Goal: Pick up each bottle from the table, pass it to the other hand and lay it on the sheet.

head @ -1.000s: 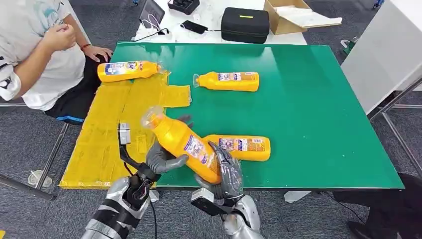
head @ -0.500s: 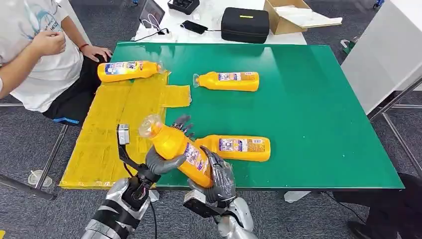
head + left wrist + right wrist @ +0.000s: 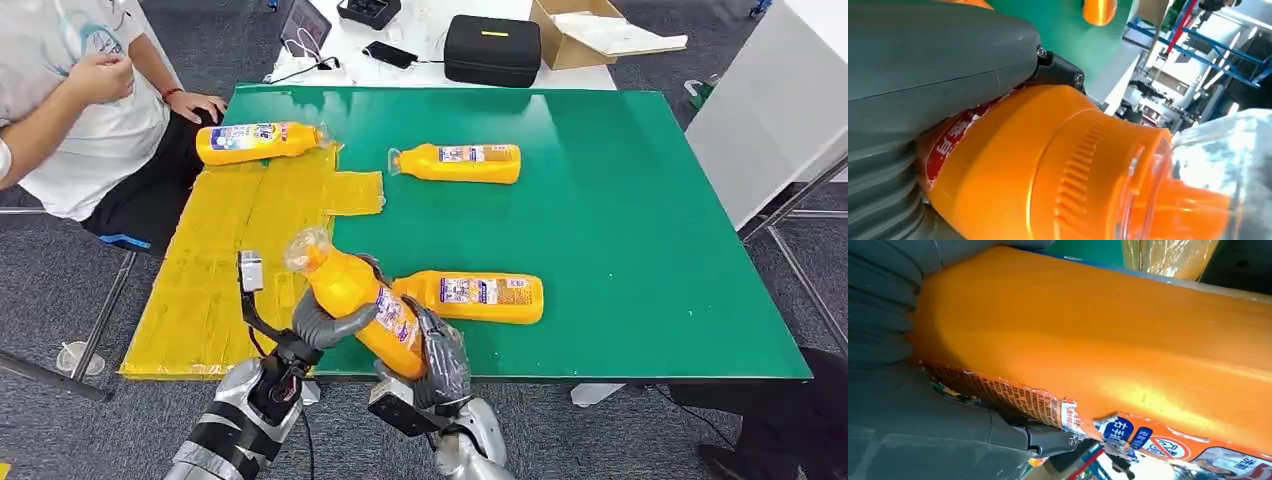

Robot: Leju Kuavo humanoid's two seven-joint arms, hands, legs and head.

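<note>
An orange bottle (image 3: 352, 292) with a clear cap is tilted in the air above the table's front edge, cap pointing up and away. My left hand (image 3: 328, 318) wraps its upper body, thumb in front and fingers behind. My right hand (image 3: 441, 355) grips its base. In the left wrist view the bottle's neck (image 3: 1048, 165) lies against my thumb (image 3: 938, 65). The right wrist view shows the bottle's side (image 3: 1123, 350) in my right hand (image 3: 898, 415). The yellow sheet (image 3: 225, 260) covers the table's left side, with one bottle (image 3: 255, 142) lying at its far end.
Two more orange bottles lie on the green table (image 3: 620, 230): one (image 3: 460, 162) at the back middle, one (image 3: 480, 296) just behind my hands. A seated person (image 3: 70, 110) is at the far left, a hand (image 3: 196, 105) by the table corner. A black case (image 3: 492, 48) and a cardboard box (image 3: 590, 30) stand behind.
The bottle has shifted slightly left and lower. My left hand's fingers, spread behind the bottle half a second ago, have closed around it. My right hand keeps its hold on the base.
</note>
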